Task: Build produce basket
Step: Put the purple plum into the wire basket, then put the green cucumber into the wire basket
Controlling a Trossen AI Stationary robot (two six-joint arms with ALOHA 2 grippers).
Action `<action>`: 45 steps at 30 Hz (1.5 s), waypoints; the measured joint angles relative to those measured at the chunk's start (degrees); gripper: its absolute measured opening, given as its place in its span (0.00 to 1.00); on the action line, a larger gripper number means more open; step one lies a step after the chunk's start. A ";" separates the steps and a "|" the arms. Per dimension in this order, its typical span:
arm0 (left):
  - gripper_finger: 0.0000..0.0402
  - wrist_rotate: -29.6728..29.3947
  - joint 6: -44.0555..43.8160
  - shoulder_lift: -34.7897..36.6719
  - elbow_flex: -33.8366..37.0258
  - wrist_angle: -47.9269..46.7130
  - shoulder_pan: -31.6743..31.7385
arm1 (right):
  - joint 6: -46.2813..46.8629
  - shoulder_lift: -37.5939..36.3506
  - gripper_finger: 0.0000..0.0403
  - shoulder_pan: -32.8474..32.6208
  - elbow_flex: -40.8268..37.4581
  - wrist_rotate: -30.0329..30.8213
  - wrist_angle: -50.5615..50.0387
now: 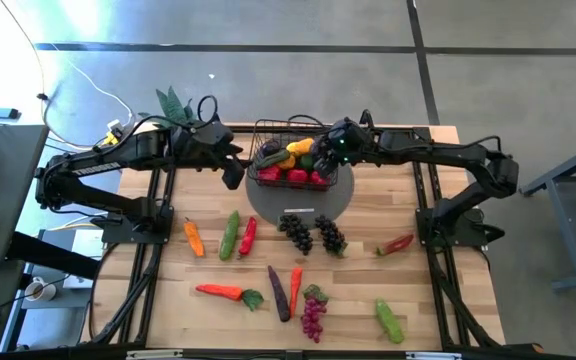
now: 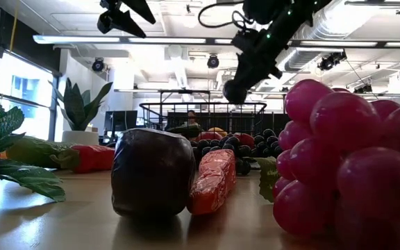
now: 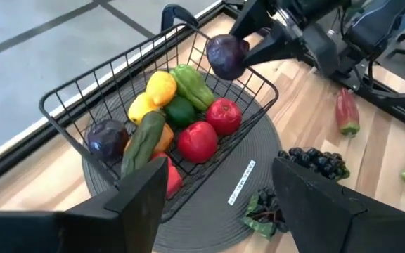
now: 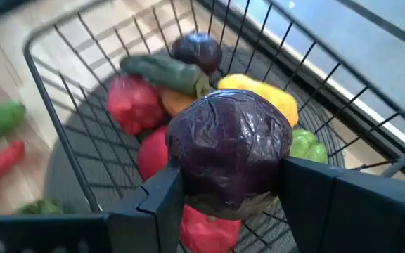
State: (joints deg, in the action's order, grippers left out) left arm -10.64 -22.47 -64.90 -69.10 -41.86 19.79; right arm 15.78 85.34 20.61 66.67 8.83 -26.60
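The right hand (image 4: 230, 193) grips a round purple vegetable (image 4: 229, 151) above the basket (image 3: 69, 98), which sits on a grey mat mid-worktop, already part-filled. This looks like the drop-in step; next, lower and release. The left hand (image 3: 220, 193) hovers open beside the basket. Every view shows produce scattered across the worktop (image 1: 448, 320).

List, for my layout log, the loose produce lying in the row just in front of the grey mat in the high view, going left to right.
Small orange carrot → green cucumber → red pepper → dark grape bunch → second dark grape bunch → red pepper near the right arm's base.
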 joint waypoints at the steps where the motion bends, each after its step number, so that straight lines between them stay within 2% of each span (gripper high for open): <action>1: 0.61 0.24 -0.75 0.02 0.00 -0.26 0.02 | -0.79 0.48 0.42 0.08 0.00 -0.40 -0.25; 9: 0.61 6.14 -6.79 -0.01 0.00 -2.84 -0.02 | -4.75 3.95 0.55 0.06 0.00 -0.32 -0.69; 21: 0.61 7.46 -12.82 -0.07 0.02 -10.09 -0.02 | -5.78 5.05 0.73 1.16 1.49 1.64 -4.05; 27: 0.62 7.46 -15.45 -0.07 0.02 -13.45 -0.64 | -6.99 5.05 0.75 2.31 6.13 1.70 -6.57; 32: 0.68 7.52 -18.95 -0.07 0.02 -15.77 -2.34 | -11.51 5.05 0.75 2.29 9.12 2.33 -7.29; 37: 0.73 7.48 -24.91 -0.89 0.02 -19.92 -4.24 | -11.95 5.02 0.75 2.29 9.67 2.52 -7.78; 45: 0.72 6.07 -31.70 -4.51 0.02 -21.36 -10.64 | -14.95 5.03 0.75 2.55 9.77 7.33 -9.71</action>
State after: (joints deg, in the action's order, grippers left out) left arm -4.56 -54.17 -69.41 -69.08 -63.22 9.15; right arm 0.83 90.37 23.16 76.44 16.15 -36.31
